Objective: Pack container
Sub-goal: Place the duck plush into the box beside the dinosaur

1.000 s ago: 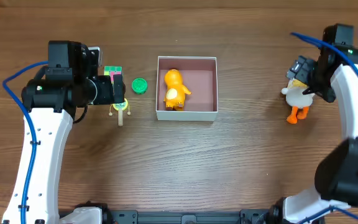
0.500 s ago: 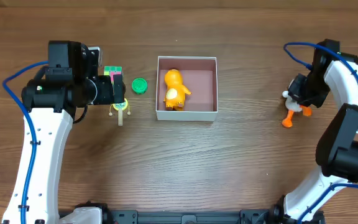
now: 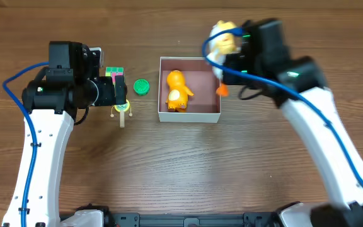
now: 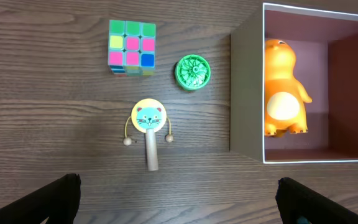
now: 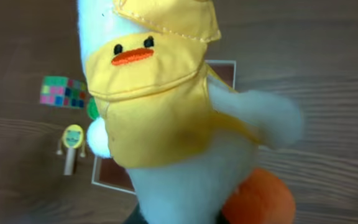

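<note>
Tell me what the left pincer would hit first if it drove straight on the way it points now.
Most likely the cat-face rattle: in the wrist view it lies just left of centre ahead of the open left pincer. Depth is hard to judge, so it may touch the table beside it first.

Five toys show, each one of a kind: one colour cube (image 4: 132,46), one green ribbed disc (image 4: 192,71), one small wooden rattle drum with a cat face (image 4: 148,118), one orange figure with a pale belly (image 3: 177,90), and one white plush duck in a yellow hood (image 5: 166,112). Three of them, the cube, the disc and the rattle drum, lie on the bare counter toward its left edge. One toy, the orange figure, is inside the container (image 3: 190,116), of which there is only one. One toy, the plush duck, is up off the surface nearer the far edge. Two arms are in view, the left arm (image 3: 43,145) and the right arm (image 3: 320,139).
</note>
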Robot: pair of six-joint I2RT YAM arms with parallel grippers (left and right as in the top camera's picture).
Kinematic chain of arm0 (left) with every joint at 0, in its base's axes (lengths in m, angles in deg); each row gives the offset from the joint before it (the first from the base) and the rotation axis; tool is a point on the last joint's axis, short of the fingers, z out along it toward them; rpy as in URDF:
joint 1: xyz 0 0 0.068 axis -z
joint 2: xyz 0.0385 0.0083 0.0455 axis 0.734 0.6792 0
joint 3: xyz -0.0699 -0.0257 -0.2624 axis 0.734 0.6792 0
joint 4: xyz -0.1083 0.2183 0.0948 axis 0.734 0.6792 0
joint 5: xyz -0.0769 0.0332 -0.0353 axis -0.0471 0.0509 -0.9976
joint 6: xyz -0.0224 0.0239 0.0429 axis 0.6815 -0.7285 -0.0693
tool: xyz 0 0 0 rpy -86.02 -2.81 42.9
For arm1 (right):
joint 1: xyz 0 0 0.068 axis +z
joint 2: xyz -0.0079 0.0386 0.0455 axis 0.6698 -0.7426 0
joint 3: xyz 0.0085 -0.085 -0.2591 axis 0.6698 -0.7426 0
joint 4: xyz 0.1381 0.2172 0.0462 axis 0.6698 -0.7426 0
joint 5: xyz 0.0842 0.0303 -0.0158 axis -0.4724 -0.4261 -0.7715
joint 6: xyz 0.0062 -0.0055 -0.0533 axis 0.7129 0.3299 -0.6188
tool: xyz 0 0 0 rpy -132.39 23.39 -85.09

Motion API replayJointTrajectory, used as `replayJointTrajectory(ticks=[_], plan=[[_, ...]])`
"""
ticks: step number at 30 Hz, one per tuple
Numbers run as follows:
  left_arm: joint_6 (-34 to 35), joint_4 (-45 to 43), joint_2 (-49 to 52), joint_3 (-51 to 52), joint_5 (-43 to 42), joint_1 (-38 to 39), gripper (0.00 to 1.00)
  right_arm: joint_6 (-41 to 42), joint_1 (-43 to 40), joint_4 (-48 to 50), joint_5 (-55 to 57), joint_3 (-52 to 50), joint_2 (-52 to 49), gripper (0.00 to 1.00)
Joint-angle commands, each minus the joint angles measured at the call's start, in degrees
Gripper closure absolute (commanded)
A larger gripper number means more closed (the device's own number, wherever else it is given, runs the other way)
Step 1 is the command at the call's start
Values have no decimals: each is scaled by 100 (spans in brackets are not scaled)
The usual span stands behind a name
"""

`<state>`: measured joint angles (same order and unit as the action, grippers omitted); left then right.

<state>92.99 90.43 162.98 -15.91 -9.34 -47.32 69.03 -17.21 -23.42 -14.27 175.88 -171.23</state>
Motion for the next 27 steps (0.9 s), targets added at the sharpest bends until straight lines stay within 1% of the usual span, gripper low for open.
replayJointTrajectory(ticks=[1,4,8,9,11,12,13,16,22,25,27], plan=[[-107,-9,24,-144,0,-31,0,542,249,160,568,-83,-859,96],[-107,-9,24,-144,0,-31,0,551,352,317,415,-83,-1631,96],[-107,-9,24,-144,0,-31,0,549,372,474,415,-83,-2159,96],[-109,-9,24,-144,0,-31,0,546,372,507,415,-83,-2192,90],[-107,-9,24,-144,0,-31,0,483,372,566,417,-70,-2181,55],[-107,-9,24,-144,0,-31,0,424,372,566,417,-42,-2142,48],[-107,-9,24,-144,0,-31,0,306,372,566,415,-13,-2094,43],[-109,-9,24,-144,0,-31,0,26,372,501,304,129,-1751,35],[-107,-9,24,-144,0,-31,0,-48,348,94,382,592,-745,23],[-107,-9,24,-144,0,-31,0,-79,181,-33,632,691,-136,13],[-109,-9,24,-144,0,-31,0,-79,-55,-146,702,691,254,10]])
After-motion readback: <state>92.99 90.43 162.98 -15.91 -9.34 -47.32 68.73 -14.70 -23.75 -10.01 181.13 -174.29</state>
